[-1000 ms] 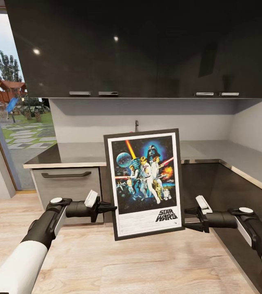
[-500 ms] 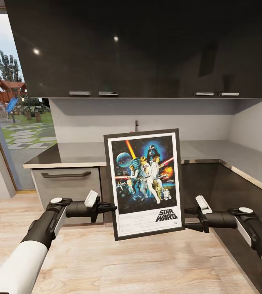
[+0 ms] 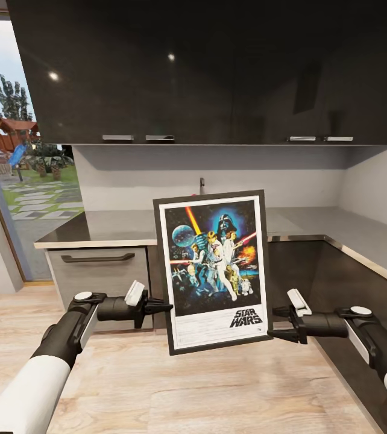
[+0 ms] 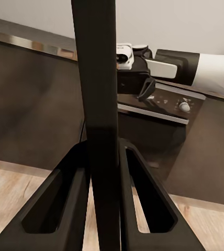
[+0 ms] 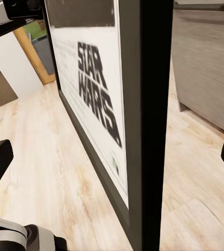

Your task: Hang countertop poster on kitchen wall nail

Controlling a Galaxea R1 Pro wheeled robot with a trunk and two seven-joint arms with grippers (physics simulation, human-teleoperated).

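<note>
Gripping the poster [image 3: 213, 271] upright in mid-air before the grey surface [image 3: 115, 228], the left gripper [image 3: 160, 307] pinches its left edge while the right gripper [image 3: 276, 323] stands beside the other edge, jaws spread, so next comes carrying it to a wall nail.

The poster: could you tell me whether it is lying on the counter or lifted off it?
Lifted. The poster hangs upright above the floor, its edge clamped in the left gripper.
</note>
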